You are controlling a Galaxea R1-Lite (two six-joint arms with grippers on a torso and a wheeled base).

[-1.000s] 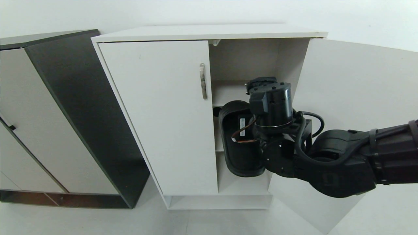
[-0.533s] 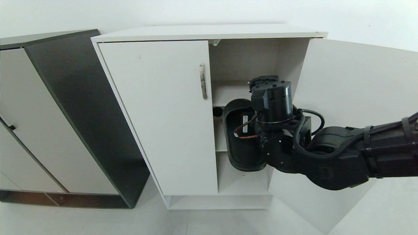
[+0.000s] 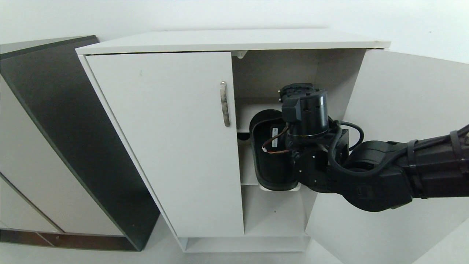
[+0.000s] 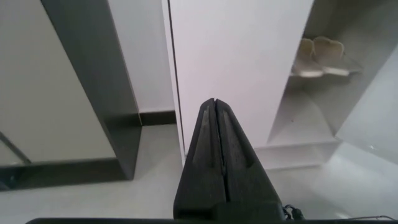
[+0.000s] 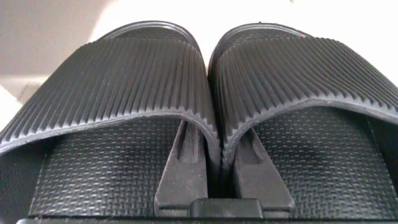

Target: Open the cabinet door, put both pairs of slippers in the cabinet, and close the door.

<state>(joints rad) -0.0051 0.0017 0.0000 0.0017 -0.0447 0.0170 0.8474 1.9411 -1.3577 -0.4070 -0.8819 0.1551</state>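
Two pairs: beige slippers (image 4: 323, 55) lay on cabinet (image 3: 234, 38) shelf; I had black slippers (image 3: 273, 154) pinched by straps in right gripper (image 5: 216, 146) at open side. Next, I judged: slide in, release. Left gripper (image 4: 214, 155) closed, empty.

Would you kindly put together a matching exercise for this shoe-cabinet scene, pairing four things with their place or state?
Things:
1. black slippers
2. pale slippers
3. left door
4. right door

Place or state:
A. swung open
B. closed
C. lying on a shelf
D. held by the right gripper

Pairs: 1-D, 2-C, 3-B, 4-A
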